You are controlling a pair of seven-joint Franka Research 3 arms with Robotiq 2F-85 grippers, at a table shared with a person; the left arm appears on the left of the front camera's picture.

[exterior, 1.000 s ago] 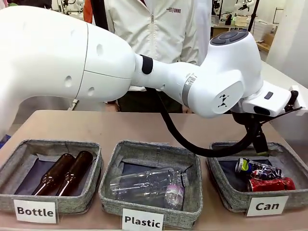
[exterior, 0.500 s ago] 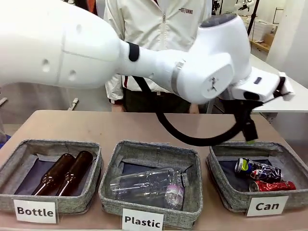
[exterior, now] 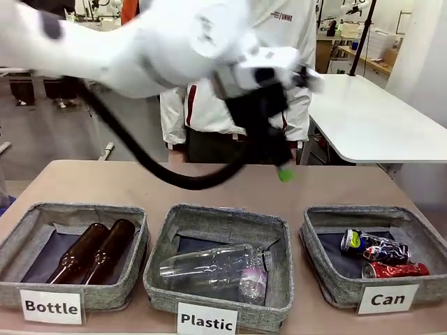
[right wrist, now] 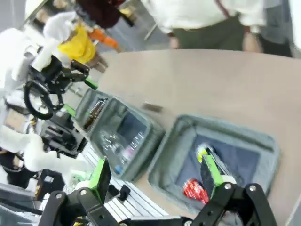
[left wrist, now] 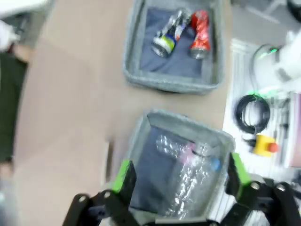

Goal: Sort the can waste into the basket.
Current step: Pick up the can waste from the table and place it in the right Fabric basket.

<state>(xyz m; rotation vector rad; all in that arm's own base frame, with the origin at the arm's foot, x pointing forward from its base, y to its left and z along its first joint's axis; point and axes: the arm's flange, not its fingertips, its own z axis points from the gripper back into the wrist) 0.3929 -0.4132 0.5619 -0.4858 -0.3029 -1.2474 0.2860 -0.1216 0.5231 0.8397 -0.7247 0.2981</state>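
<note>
Both cans lie in the grey basket labelled "Can" (exterior: 323,215) at the right. The dark can (exterior: 368,243) is behind and the crushed red can (exterior: 395,269) in front. The wrist views show the same basket (left wrist: 171,84) (right wrist: 174,136) with the dark can (left wrist: 169,34) (right wrist: 208,156) beside the red can (left wrist: 200,32) (right wrist: 192,190). My left gripper (exterior: 283,169), blurred by motion, hangs above the table's far middle. It stands open (left wrist: 181,181) and empty over the "Plastic" basket. My right gripper (right wrist: 155,176) is open and empty, high off to the side of the "Can" basket.
The "Plastic" basket (exterior: 167,230) holds a clear bottle (exterior: 213,269). The "Bottle" basket (exterior: 21,223) holds two brown bottles (exterior: 94,251). A person in a white jacket (exterior: 279,42) stands at the far side. A white table (exterior: 370,118) is at back right.
My left arm has swung up and to the left, from over the "Can" basket to the table's middle. Both cans stay in the basket.
</note>
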